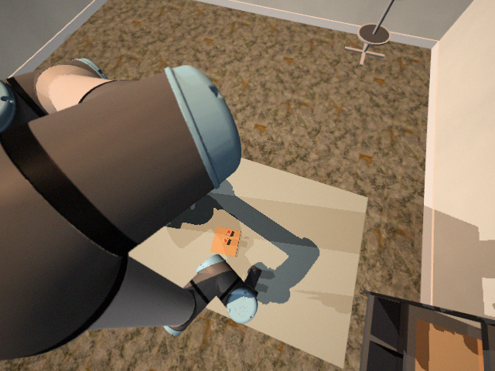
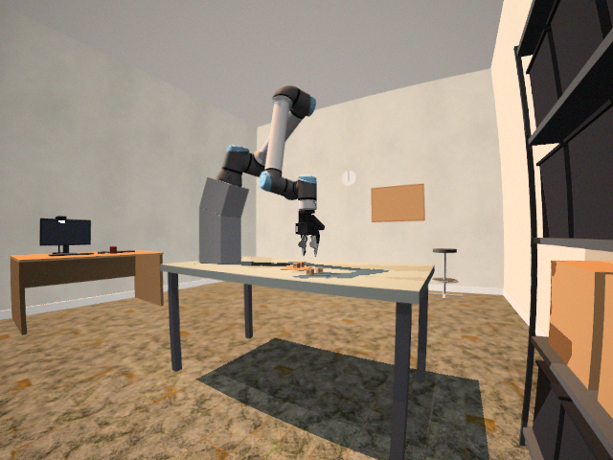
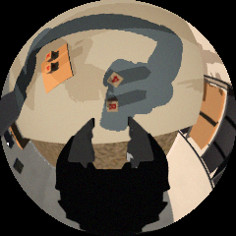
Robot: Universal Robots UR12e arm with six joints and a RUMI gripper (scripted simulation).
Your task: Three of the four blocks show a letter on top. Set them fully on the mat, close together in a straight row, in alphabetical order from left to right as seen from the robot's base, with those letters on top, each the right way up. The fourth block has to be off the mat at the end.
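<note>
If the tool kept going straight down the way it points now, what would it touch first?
Probably the table. The tool hangs fingers-down, holding nothing, above a bare patch. In the wrist view the two loose blocks lie ahead of the fingertips rather than between them, though depth is hard to judge.

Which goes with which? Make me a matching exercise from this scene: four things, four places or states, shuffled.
Things:
1. gripper
2. orange mat
3. two loose blocks
4. stool

Places or states:
A. lies flat on the table, with two blocks on it
B. stands on the floor by the far wall
C. hangs in the air above the table, holding nothing
D. rest on the table top, off the mat

Pairs: 1-C, 2-A, 3-D, 4-B
</note>
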